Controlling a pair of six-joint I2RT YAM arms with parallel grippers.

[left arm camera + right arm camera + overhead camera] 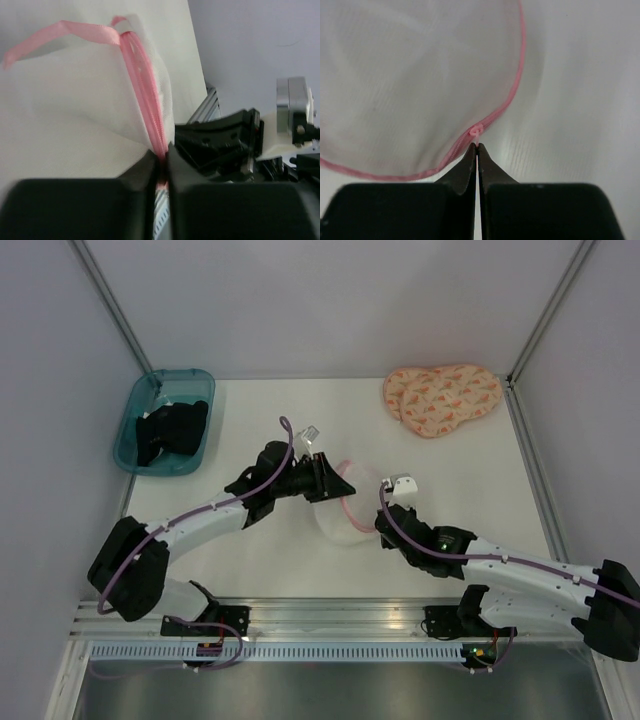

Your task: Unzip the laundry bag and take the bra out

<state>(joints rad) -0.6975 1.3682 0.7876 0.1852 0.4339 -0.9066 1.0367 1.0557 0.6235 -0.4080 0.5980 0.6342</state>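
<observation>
The laundry bag (345,508) is a rounded white mesh pouch with pink edging at the table's middle. My left gripper (322,478) is slightly open around its pink zip tape (150,107) at the bag's far left edge and lifts that edge; a pink ribbon loop (60,34) shows above. My right gripper (385,512) is shut on the pink zip pull (476,132) at the bag's (410,75) right rim. Something white shows dimly through the mesh; I cannot make out the bra.
A peach patterned pad (441,397) lies at the back right. A teal bin (165,421) holding black clothing stands at the back left. The table's metal front rail (330,615) runs along the near edge.
</observation>
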